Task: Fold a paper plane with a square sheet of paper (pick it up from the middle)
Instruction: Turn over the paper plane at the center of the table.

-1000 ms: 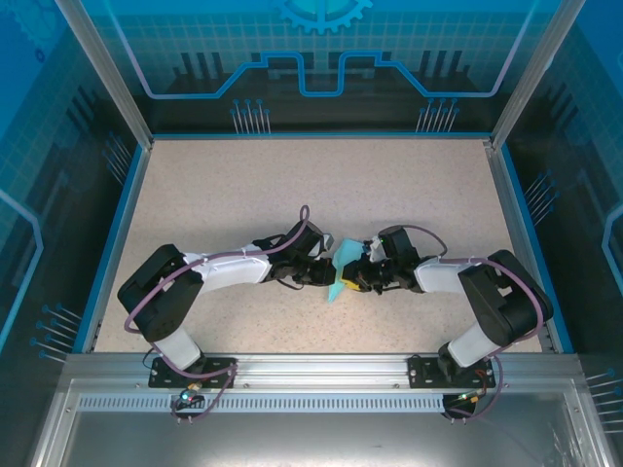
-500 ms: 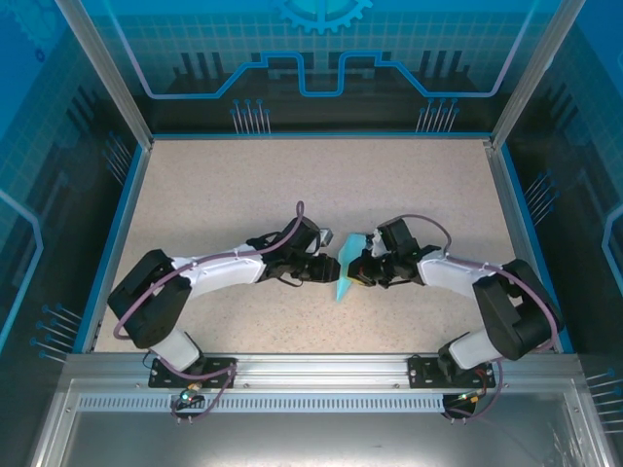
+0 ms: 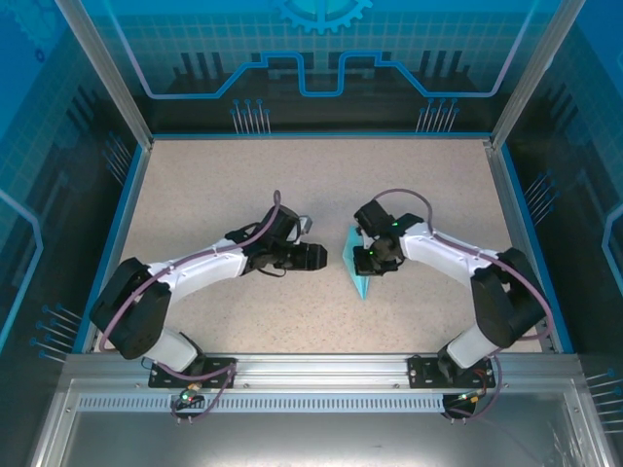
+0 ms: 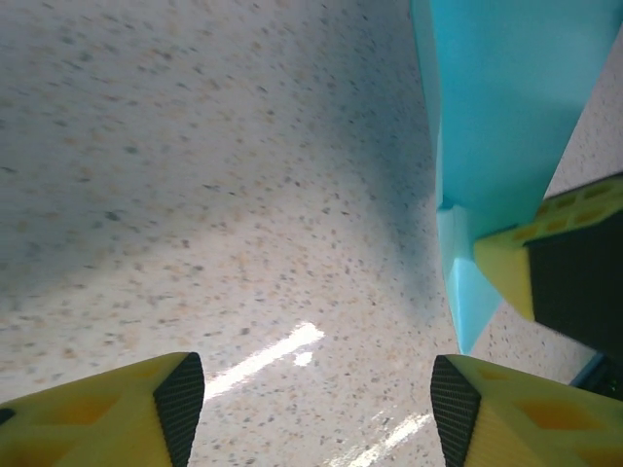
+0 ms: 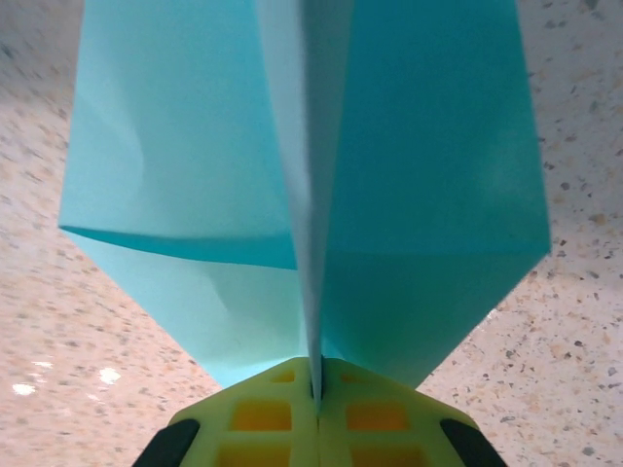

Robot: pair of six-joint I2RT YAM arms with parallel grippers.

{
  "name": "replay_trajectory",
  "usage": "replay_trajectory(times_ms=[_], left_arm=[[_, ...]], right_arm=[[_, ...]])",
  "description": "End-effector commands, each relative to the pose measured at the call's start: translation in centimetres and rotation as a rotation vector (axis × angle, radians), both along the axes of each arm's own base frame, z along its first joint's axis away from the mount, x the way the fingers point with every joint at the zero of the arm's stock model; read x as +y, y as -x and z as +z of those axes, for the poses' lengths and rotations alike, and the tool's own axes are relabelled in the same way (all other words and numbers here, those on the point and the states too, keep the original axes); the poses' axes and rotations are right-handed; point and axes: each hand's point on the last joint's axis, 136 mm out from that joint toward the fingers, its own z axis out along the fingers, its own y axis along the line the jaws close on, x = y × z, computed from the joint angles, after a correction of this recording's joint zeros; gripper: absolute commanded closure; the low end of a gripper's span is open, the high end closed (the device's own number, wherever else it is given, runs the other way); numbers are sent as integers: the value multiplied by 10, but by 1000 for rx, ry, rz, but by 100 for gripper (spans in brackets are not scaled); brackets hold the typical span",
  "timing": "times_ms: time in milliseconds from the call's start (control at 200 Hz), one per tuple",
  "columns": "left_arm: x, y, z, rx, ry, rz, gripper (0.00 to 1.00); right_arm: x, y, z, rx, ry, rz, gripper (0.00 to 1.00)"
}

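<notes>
Speckled beige stone-look table (image 3: 214, 185), matte, blue-edged, seen under it all. Light-blue paper plane (image 3: 362, 284) found mid-table, bit right of centre: thin smooth sheet, sharp centre crease, flaps splayed either side, pointed end aimed at near edge. Crease pinched by right gripper (image 5: 316, 413), yellow waffle-moulded pads (image 5: 263, 418) pressed together. Left gripper (image 4: 316, 389) seen spread wide, nothing between, moving just beside plane, not touching.
</notes>
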Motion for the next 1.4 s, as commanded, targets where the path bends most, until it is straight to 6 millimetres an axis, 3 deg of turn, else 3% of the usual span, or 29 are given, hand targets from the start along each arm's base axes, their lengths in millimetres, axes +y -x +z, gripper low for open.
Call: replay_trajectory(times_ms=[0, 420, 985, 1395], left_arm=[[22, 2, -2, 0, -36, 26, 33], [35, 8, -9, 25, -36, 42, 32], [37, 17, -19, 55, -39, 27, 31], [33, 15, -16, 48, -21, 21, 31]], right_arm=[[-11, 12, -9, 44, 159, 78, 94], [11, 9, -20, 22, 217, 154, 83], [16, 11, -38, 21, 261, 194, 80], [16, 15, -50, 42, 279, 200, 80]])
